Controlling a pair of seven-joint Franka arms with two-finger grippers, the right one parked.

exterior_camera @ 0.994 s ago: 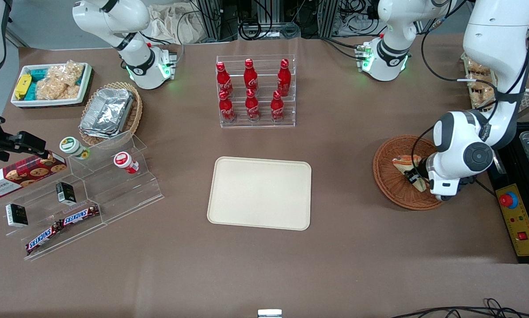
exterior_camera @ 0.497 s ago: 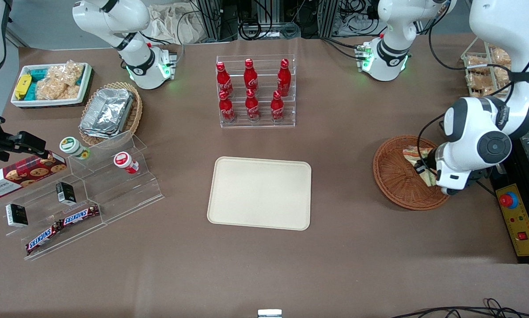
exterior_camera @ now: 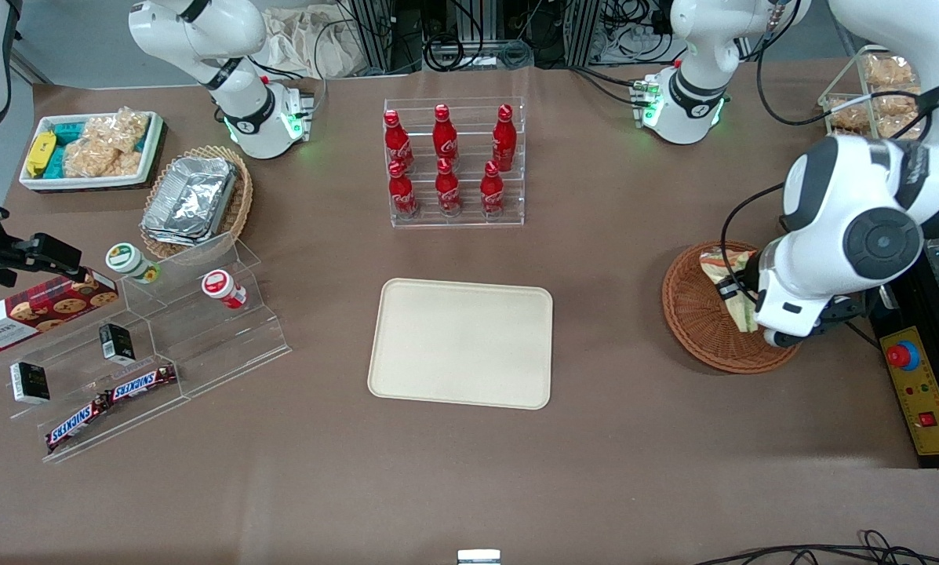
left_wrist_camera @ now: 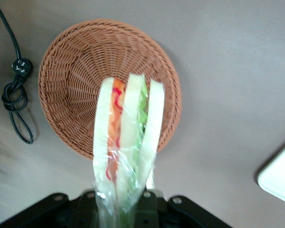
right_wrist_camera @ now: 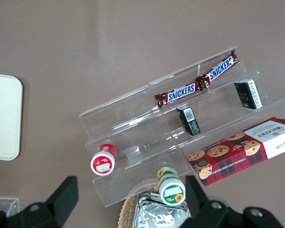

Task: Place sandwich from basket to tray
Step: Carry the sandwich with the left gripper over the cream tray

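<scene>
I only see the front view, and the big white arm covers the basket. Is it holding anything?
Observer: Yes. In the left wrist view the gripper is shut on the sandwich, holding it by its wrapped end above the basket.
Operator: What's in the sandwich?
Observer: Three bread slices, with an orange-red layer and a green layer between them.
Operator: Anything else in the basket?
Observer: Nothing else shows in it; the weave around the sandwich is bare.
</scene>
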